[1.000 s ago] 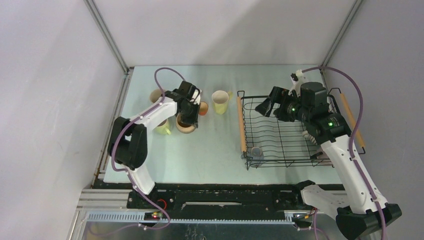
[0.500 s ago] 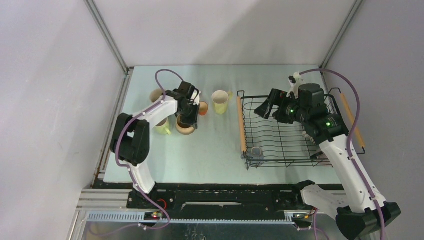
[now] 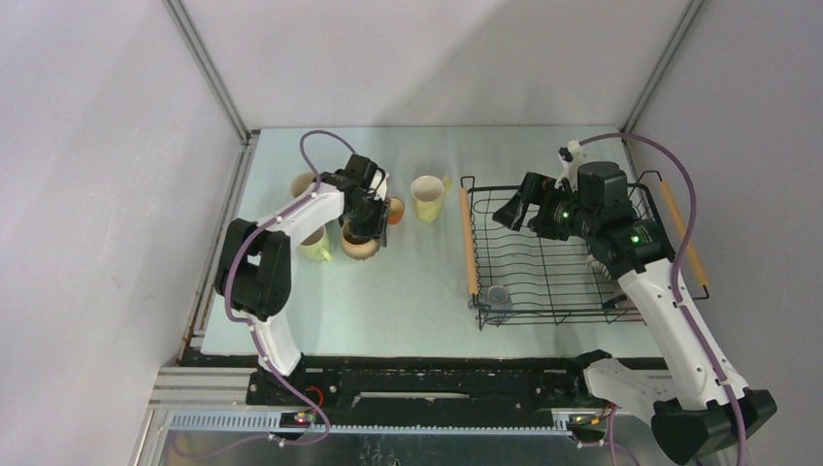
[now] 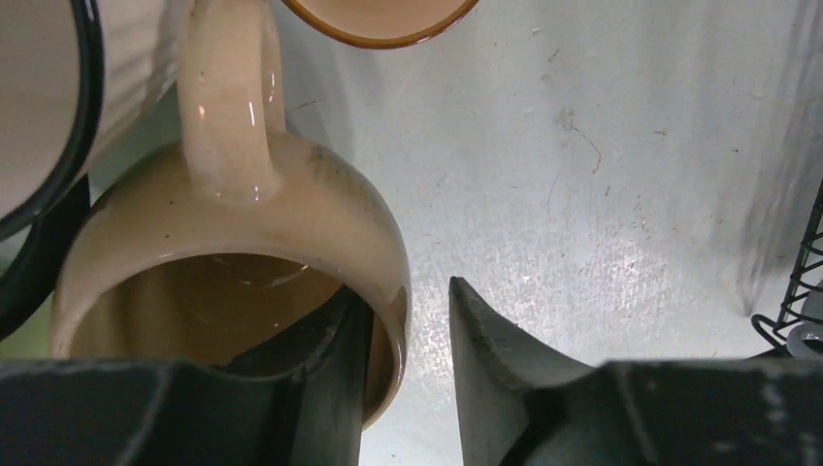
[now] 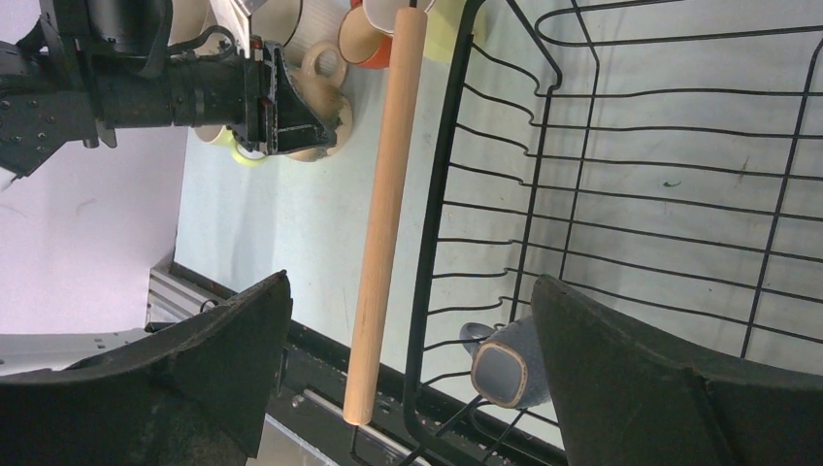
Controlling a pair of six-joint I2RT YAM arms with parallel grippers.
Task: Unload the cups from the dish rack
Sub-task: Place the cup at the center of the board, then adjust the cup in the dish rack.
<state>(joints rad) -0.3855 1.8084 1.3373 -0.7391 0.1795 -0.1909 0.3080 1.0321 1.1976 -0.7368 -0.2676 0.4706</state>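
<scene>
Cups (image 3: pixel 426 197) stand on the table (image 3: pixel 417 291) beside the dish rack (image 3: pixel 573 313) — one grey cup (image 5: pixel 505 374) lies inside; left gripper (image 4: pixel 406 291), narrowly parted, straddles the tan mug (image 4: pixel 243 243)'s wall; right gripper (image 5: pixel 410 282) gapes wide above.

The gripper (image 4: pixel 406 296) straddles the tan mug's (image 4: pixel 291 209) wall, jaws parted: one finger (image 4: pixel 325 388) is inside, the other just outside, clear of it. An orange-rimmed cup (image 4: pixel 378 19) and a black-rimmed cup (image 4: pixel 39 97) stand near.

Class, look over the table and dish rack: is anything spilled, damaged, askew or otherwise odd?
Nothing stands out. No spill or breakage shows. One grey cup sits in the near-left corner of the dish rack; whether it tilts is unclear.
</scene>
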